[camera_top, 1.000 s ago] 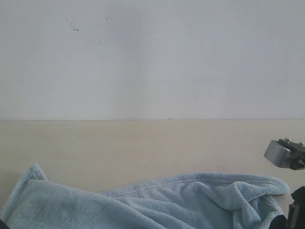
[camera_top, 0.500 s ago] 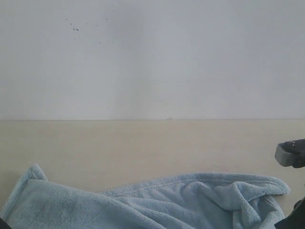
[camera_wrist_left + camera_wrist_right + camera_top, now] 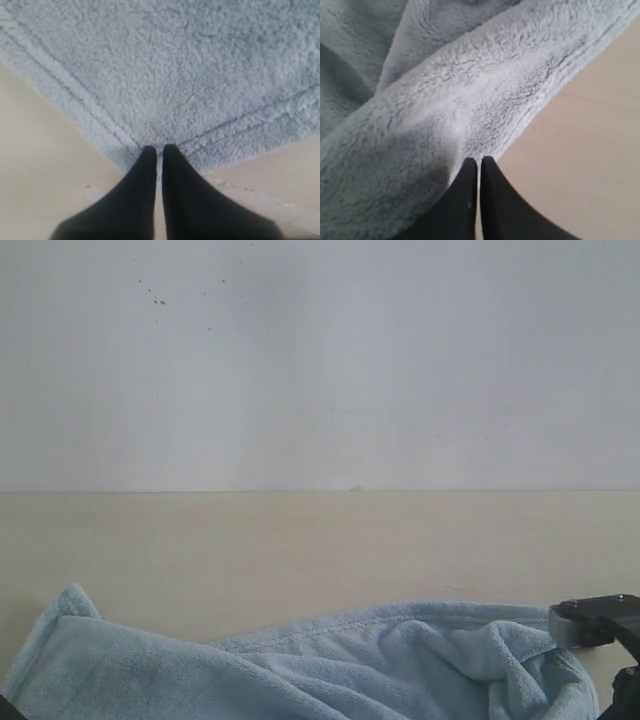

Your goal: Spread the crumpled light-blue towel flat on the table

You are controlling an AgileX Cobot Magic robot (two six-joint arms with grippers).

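1. Shows a pale-blue, fluffy towel [image 3: 300,665] lying crumpled along the near side of a cream table [image 3: 300,540], well apart from the table's far edge and the white wall [image 3: 320,360] behind it.
2. Bunches into deep folds toward the table's right end; lies smoother toward the left end, with one corner curled up.
3. Shows the left gripper [image 3: 159,150] low over the table, black fingers pressed together on a hemmed corner of the towel, apparently pinching a sliver of pile.
4. Shows the right gripper [image 3: 479,160] low over the table too, fingers closed and empty at a thick folded edge of the towel, with bare table just beside.
5. Looks soft, light and limp: likely to sag and drag across the table rather than hold any shape, unlikely to slip from a firm pinch thanks to the pile, and not fragile.
6. Suggests taking hold at the stitched hem near the corners, probably the firmest cloth, then drawing both holds apart along the table to pull out the folds.
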